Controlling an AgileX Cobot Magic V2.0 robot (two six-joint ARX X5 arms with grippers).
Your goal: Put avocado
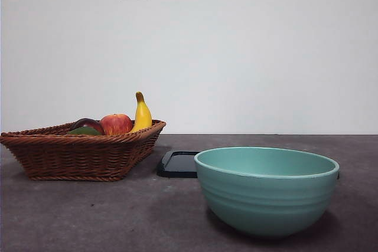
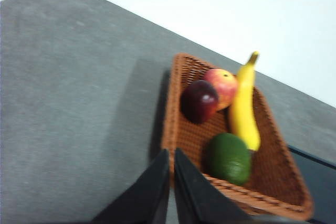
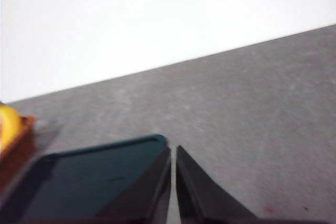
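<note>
Fruit sits together in a brown woven wicker basket (image 2: 273,182) on the grey tabletop (image 2: 73,103): the dull green, smooth-skinned avocado (image 2: 228,158) lies at the basket's near end as the left wrist camera sees it, just beside a yellow banana (image 2: 244,111), with a dark red-purple round fruit (image 2: 199,101) and a red apple (image 2: 222,85) further along. In the front view only a sliver of the avocado (image 1: 84,131) shows above the rim.

The left gripper (image 2: 171,156) hangs above the basket's edge with its jaws pressed together and holding nothing. The right gripper (image 3: 173,153) waits near a dark flat tray (image 3: 89,182), its jaws likewise closed and empty.

Nothing is grasped yet, so reaching for the avocado appears to be the step in hand. To do it well, the left jaws should spread wide first, then descend over the fruit's middle, clear of the banana and the wicker rim. The teal ceramic bowl (image 1: 267,190) is probably the destination, though the task does not say.
</note>
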